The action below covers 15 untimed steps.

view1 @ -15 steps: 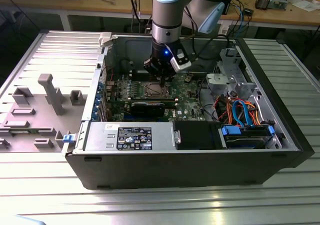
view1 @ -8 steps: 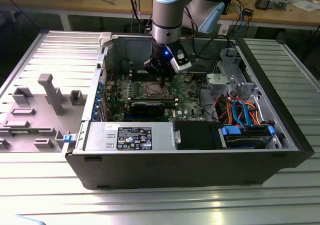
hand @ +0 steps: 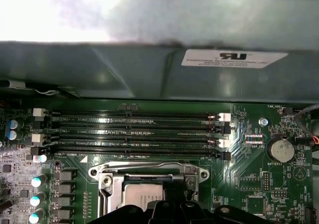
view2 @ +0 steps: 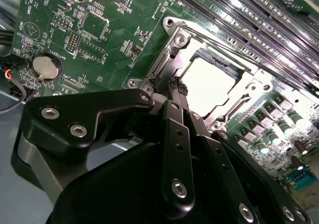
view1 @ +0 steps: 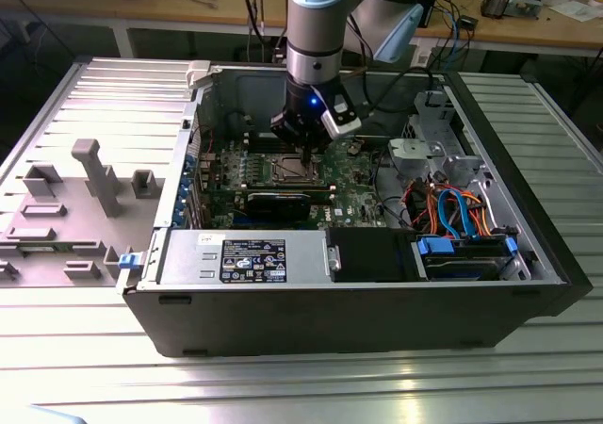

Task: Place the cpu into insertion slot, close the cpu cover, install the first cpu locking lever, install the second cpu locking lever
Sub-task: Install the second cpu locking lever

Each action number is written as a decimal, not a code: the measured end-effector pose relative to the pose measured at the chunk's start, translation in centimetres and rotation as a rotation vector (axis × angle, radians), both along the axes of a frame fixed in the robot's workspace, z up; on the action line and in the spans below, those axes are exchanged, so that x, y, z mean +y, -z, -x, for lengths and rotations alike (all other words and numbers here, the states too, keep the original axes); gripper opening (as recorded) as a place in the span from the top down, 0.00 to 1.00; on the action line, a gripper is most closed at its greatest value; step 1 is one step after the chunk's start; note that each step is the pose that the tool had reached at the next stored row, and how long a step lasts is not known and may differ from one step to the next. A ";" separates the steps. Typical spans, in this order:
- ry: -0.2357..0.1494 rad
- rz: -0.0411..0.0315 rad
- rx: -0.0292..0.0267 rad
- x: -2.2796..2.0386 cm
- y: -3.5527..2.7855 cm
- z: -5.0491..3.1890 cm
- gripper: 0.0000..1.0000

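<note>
Inside the open computer case (view1: 179, 311), the arm reaches down onto the motherboard. In the insertion slot (view1: 295, 167) lies the cpu (view2: 209, 84), its silver top bright through the window of the cpu cover (view2: 251, 79). That cover lies flat over it, and the cpu (hand: 142, 196) and cover (hand: 149, 176) also appear in the first wrist view. A thin wire lever (hand: 144, 165) runs along the socket's edge beside the memory slots. My gripper (view2: 178, 92) stands at the socket's rim, fingers drawn together, right above the socket (view1: 301, 146). I cannot make out anything between them.
Long black memory slots (hand: 134, 132) lie beside the socket, with the case wall (hand: 149, 69) behind them. A black graphics card (view1: 278, 201), a power supply (view1: 240, 254) and a drive cage with coloured cables (view1: 452, 207) surround the board. A coin battery (view2: 44, 67) sits nearby.
</note>
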<state>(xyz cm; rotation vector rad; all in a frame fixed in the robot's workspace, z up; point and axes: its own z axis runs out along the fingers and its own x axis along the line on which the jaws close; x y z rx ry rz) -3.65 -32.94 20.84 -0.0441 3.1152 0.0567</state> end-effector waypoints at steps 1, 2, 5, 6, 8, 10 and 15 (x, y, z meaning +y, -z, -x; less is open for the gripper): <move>0.000 -0.0001 0.0000 -0.06 0.00 0.00 0.89; 0.000 0.0000 0.0000 -0.12 0.01 0.00 0.89; 0.000 0.0000 0.0000 -0.33 0.01 0.00 0.89; 0.000 -0.0001 0.0000 -0.38 0.01 0.00 0.89; 0.000 -0.0001 0.0000 -0.46 0.01 0.00 0.89; 0.000 0.0000 0.0000 -0.49 0.01 0.00 0.89; 0.000 0.0000 0.0000 -0.50 0.01 0.00 0.89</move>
